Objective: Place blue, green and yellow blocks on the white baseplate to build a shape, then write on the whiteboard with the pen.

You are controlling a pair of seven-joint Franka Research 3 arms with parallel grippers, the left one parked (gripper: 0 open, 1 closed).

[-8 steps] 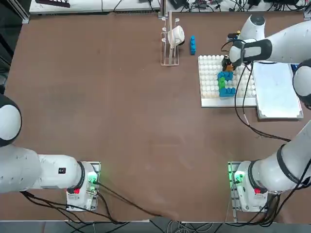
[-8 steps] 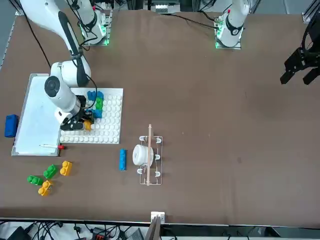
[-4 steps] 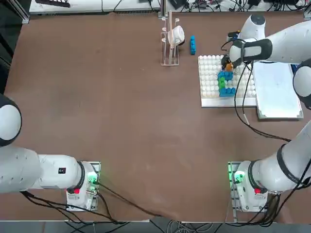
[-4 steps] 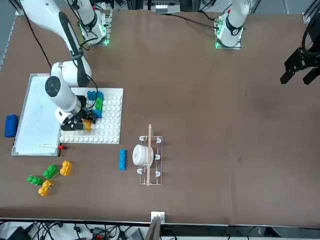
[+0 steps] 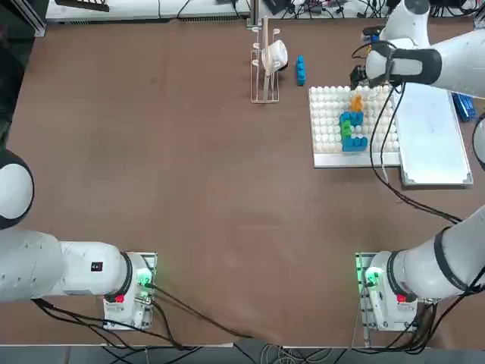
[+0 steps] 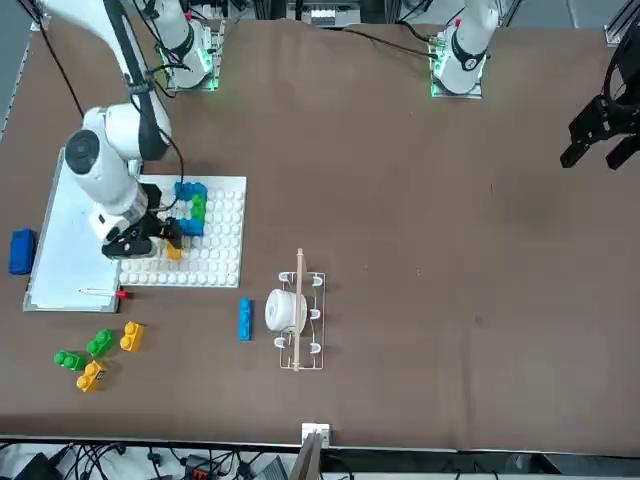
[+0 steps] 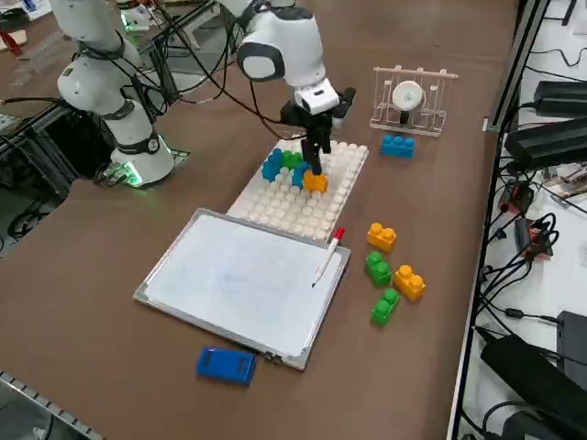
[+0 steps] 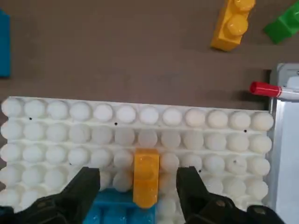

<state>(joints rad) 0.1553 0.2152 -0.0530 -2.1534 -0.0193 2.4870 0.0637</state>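
The white baseplate [image 5: 326, 136] carries a narrow shape: an orange-yellow block [image 5: 355, 100] at the far end, then blue [image 5: 351, 118], green [image 5: 345, 130] and blue [image 5: 355, 142]. My right gripper [image 5: 362, 76] hangs open just above the yellow block [image 8: 145, 177], a finger on each side with a gap, holding nothing [image 8: 138, 175]. The whiteboard [image 7: 238, 280] lies beside the plate. On its far edge rests the pen [image 7: 327, 255], red cap toward the plate [image 8: 264, 88]. Loose yellow [image 7: 382, 236] and green [image 7: 377, 267] blocks sit past the board.
A wire rack with a white cup [image 5: 267, 64] stands at the far side, a loose blue block [image 5: 301, 68] next to it. A chunky blue eraser [image 7: 226, 364] lies by the whiteboard's outer edge. Cables hang from my right arm over the plate's corner [image 5: 375, 159].
My right gripper has risen off the yellow block and drifted toward the table's far edge. The yellow block stays on the plate, joined to the blue one.
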